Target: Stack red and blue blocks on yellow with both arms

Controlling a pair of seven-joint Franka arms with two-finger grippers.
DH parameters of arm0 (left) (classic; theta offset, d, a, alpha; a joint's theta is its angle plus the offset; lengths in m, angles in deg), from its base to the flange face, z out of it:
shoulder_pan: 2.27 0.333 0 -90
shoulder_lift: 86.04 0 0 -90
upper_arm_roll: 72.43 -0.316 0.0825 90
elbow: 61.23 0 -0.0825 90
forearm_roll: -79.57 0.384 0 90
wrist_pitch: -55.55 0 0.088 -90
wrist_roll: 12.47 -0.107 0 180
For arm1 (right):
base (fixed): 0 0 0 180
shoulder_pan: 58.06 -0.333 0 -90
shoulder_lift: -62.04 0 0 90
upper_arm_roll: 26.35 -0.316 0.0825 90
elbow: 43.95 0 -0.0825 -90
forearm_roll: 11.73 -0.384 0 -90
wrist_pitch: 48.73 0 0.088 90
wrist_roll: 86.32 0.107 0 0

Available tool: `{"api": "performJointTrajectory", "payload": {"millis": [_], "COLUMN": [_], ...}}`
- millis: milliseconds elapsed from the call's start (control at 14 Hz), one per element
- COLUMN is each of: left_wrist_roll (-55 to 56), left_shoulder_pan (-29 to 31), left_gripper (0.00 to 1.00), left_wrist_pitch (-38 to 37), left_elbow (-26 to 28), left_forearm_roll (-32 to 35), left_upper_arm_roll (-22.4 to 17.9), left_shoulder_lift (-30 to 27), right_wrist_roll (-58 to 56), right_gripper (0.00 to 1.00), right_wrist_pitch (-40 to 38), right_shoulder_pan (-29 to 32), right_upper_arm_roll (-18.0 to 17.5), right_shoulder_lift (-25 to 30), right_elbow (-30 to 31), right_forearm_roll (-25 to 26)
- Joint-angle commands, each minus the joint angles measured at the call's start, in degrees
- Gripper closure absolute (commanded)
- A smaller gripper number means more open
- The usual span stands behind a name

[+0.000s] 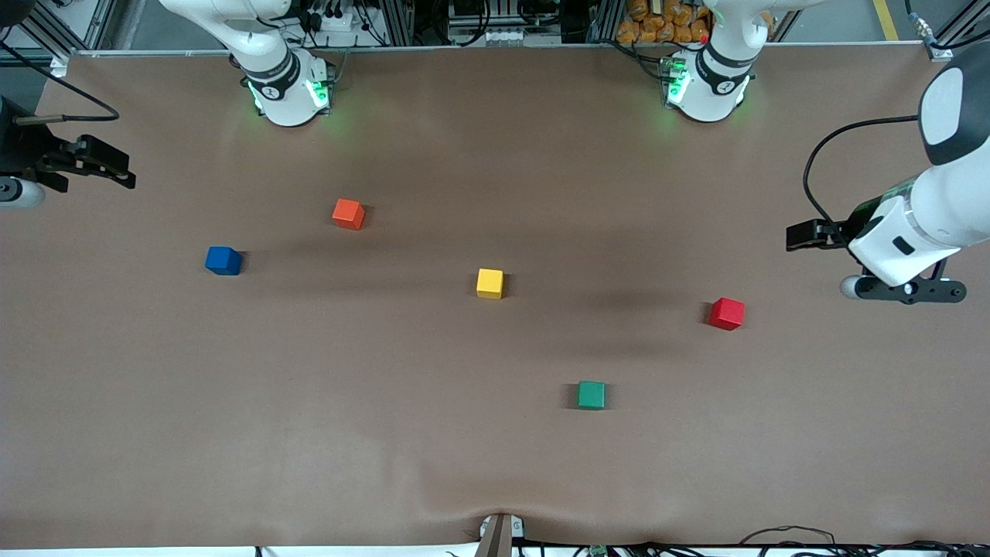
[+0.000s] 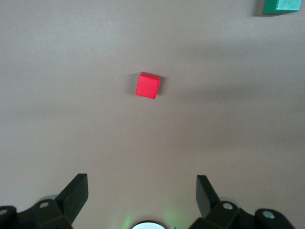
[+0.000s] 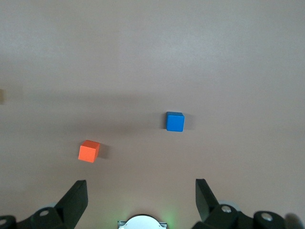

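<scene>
Nothing is stacked yet; every cube sits alone on the brown table (image 1: 495, 464), so I judge this to be the opening step, before any reach.

My right claw (image 3: 141, 200) hangs spread and empty over the right arm's end of the table, near its edge. From its wrist I look down on the blue cube (image 3: 175, 121) with the orange cube (image 3: 88, 150) near it but apart. In the front view the blue cube (image 1: 223, 260) lies a little nearer the camera than the orange cube (image 1: 348, 213), which sits more toward the table's middle. That orange one is not mine to take.

The yellow cube (image 1: 489, 283) rests about mid-table, well apart from everything, with open cloth all round it. It is the base.

The green cube (image 1: 591, 394) lies nearer the camera than the yellow cube, toward the left arm's end, and plays no part.

The red cube (image 1: 727, 313) sits farther toward the left arm's end. My left claw (image 2: 142, 198) hangs over that end too, spread and empty, with the red cube (image 2: 147, 86) in plain sight below and untouched.

Next, I think, one claw must drop squarely over its cube, fingers straddling two flat faces, then pinch and lift. The arms should take turns at the yellow cube, or they may crowd each other there.
</scene>
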Motion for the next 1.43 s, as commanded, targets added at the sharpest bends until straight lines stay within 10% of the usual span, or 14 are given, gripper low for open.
{"api": "performJointTrajectory", "payload": {"millis": [0,788,1360], "left_wrist_roll": [0.2,0.4,-1.4], "left_shoulder_pan": [-0.7,0.0,0.8], "left_gripper": [0.0,0.0,0.0], "left_wrist_pitch": [3.6,25.8,30.1], "left_elbow": [3.1,21.2,22.2], "left_forearm_roll": [0.6,0.7,5.7], "left_upper_arm_roll": [0.2,0.2,0.2], "left_shoulder_lift": [0.0,0.5,11.7], "right_wrist_roll": [0.7,0.7,0.6], "right_gripper": [0.0,0.0,0.0], "right_wrist_pitch": [-0.8,-0.8,-0.8], "right_shoulder_pan": [-0.8,-0.7,-0.6], "right_upper_arm_roll": [0.6,0.7,0.7], "right_shoulder_lift": [-0.5,-0.5,-0.5], "right_elbow": [-1.1,-0.9,-0.8], "right_forearm_roll": [0.0,0.0,0.0]}}
